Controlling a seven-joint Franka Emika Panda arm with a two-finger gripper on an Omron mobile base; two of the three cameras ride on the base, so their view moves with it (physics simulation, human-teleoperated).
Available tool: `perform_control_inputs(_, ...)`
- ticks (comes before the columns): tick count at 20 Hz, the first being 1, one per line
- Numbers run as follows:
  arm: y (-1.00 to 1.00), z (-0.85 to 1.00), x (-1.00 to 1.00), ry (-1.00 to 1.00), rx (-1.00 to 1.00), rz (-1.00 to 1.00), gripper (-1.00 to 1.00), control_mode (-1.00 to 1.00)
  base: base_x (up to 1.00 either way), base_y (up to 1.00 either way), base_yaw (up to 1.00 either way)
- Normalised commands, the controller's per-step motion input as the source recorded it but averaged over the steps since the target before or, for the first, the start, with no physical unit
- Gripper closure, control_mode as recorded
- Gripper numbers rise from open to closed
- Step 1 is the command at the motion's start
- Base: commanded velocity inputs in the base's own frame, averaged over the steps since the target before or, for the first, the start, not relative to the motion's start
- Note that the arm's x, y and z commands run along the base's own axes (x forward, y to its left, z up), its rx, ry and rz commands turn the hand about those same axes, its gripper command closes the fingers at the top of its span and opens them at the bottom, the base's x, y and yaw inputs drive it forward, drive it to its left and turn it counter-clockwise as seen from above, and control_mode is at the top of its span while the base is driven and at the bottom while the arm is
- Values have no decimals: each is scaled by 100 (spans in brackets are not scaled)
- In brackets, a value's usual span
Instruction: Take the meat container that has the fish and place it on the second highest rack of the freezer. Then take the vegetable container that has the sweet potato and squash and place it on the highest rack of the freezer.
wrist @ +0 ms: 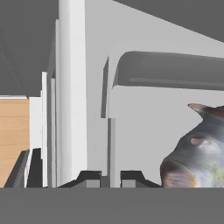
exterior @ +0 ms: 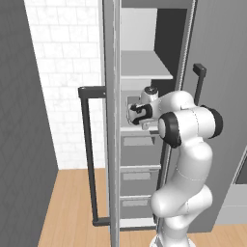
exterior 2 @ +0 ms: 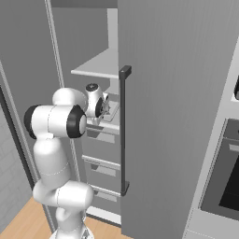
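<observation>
1. The gripper pinches the near rim of the meat container; in the hand view its two dark finger tips sit close together with a thin pale wall standing between them, so the hold is on a narrow edge. In the left base view the gripper is inside the open freezer, at the level of the lower of its two pale shelves.

2. The fish lies in the tray just beside the pinch point, off to one side of it. That load sits away from the grip, so I judge the tray could pivot or slip between the fingers if the hand tilts.

3. The tray appears to be at or over the second shelf (whether its base already rests there I cannot tell). Letting go while it overhangs the shelf edge could tip it out onto the grey drawers below.

4. The highest rack is close above the hand; lifting on the way out could knock the wrist against its underside.

5. The arm reaches in between the door and the unit's far side, so a wide swing while backing out risks striking either.
</observation>
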Motion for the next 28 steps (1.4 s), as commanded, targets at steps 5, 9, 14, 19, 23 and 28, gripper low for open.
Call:
perform_control_inputs(5, 0, 0, 0, 0, 0, 0, 100, -100, 0, 0, 0)
perform_control_inputs(9, 0, 0, 0, 0, 0, 0, 100, -100, 0, 0, 0)
perform_control_inputs(14, 0, 0, 0, 0, 0, 0, 100, -100, 0, 0, 0)
perform_control_inputs(19, -3, 0, 18, 0, 0, 0, 100, -100, 0, 0, 0)
perform_control_inputs(23, 0, 0, 0, 0, 0, 0, -100, -100, 0, 0, 0)
perform_control_inputs(28, 0, 0, 0, 0, 0, 0, -100, -100, 0, 0, 0)
